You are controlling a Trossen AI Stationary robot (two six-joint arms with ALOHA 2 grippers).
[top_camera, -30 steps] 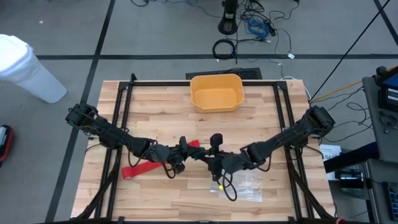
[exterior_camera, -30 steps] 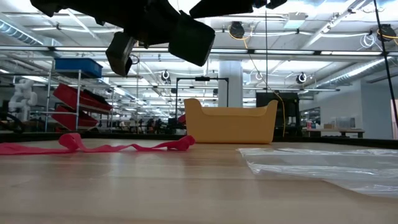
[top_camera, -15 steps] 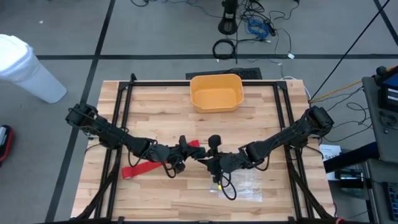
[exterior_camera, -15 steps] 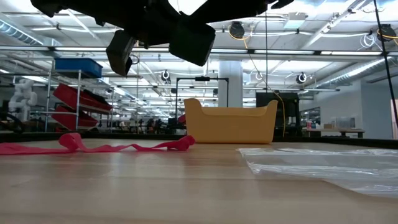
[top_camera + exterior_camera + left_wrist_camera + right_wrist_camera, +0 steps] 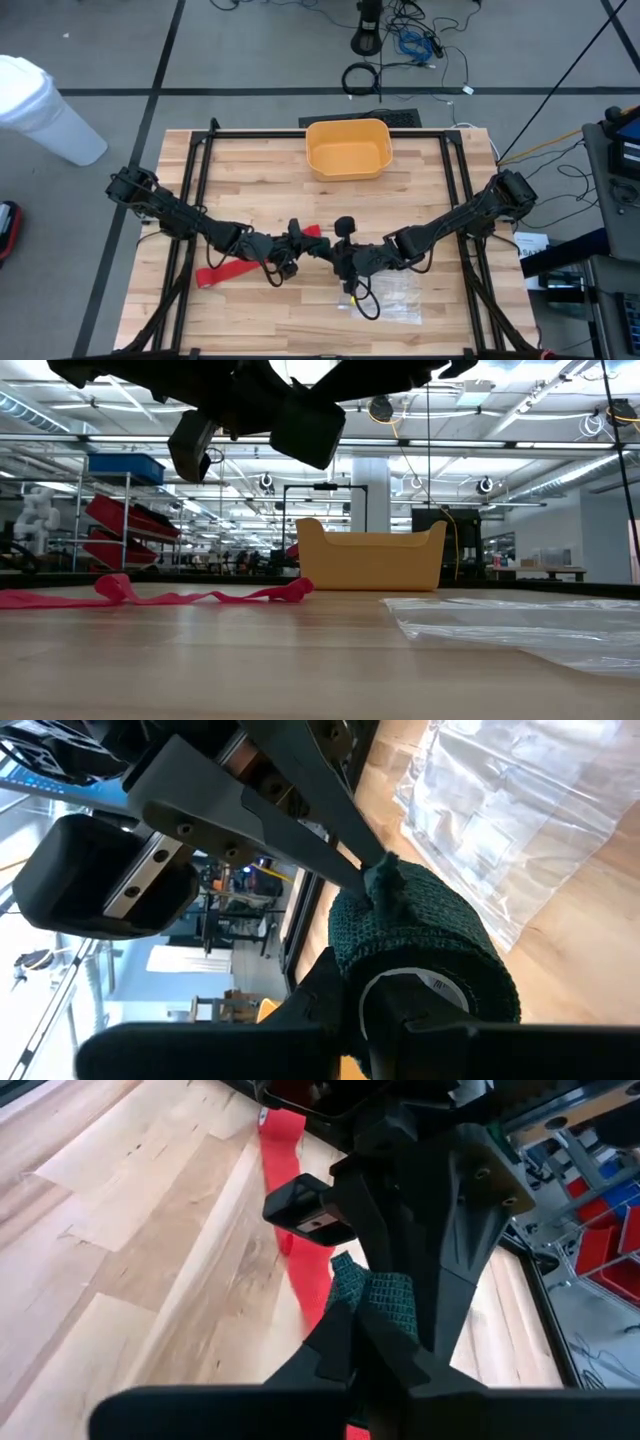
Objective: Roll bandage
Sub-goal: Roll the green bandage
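Observation:
The bright red bandage (image 5: 235,268) lies unrolled as a flat strip on the table's left middle, also seen in the low view (image 5: 180,597) and the right wrist view (image 5: 300,1250). No gripper touches it. Above the table's middle my two grippers meet over a dark teal roll of fabric (image 5: 430,950) with a white core. My left gripper (image 5: 312,246) is shut on the roll. My right gripper (image 5: 332,252) is shut on the roll's loose end. My left gripper holds the teal roll at its open end by the white core (image 5: 400,985); its own fingers cover the exact place of contact. The roll is lifted clear of the table. My right gripper pinches the roll's loose end (image 5: 372,1295) between its two fingertips (image 5: 350,855), coming from the table's right side and slanting down. The end stands out from the roll as a short tuft (image 5: 385,880).
An orange bin (image 5: 347,148) stands at the table's far middle. A clear crinkled plastic bag (image 5: 395,295) lies on the near right part of the table. Black frame rails (image 5: 195,190) run along the table's left and right sides.
My right gripper has turned a little at the wrist while staying above the table's middle. The red strip has not moved.

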